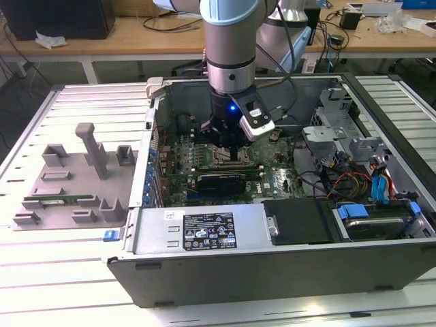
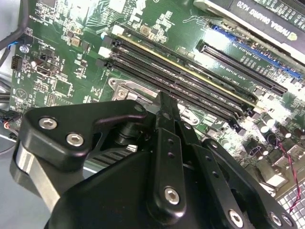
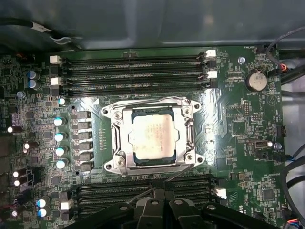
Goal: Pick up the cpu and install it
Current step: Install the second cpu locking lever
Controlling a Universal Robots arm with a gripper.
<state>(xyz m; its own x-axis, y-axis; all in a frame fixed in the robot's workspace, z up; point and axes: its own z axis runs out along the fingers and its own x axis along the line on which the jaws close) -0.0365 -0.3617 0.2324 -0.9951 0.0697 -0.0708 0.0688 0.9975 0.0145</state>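
Observation:
The cpu [image 3: 152, 140], a square silver-grey chip, lies flat inside the metal socket frame [image 3: 116, 138] on the green motherboard [image 3: 243, 124]. My gripper [image 3: 159, 187] hangs just off the socket's edge, over a bank of memory slots [image 3: 190, 188], with its black fingers drawn together and nothing between them. It does not touch the cpu. In the exterior view the gripper [image 1: 235, 155] reaches down into the open computer case [image 1: 286, 262], low over the board. In the second wrist view the gripper [image 2: 166, 106] tapers to a thin tip above the socket's corner.
A second bank of memory slots [image 3: 133, 71] lies on the socket's other side. A graphics card [image 1: 221, 180] and the power supply [image 1: 204, 231] stand close by in the case. Cables and drive bays [image 1: 371, 184] crowd the exterior view's right. A grey fixture tray [image 1: 68, 184] holds a green memory stick [image 1: 58, 201].

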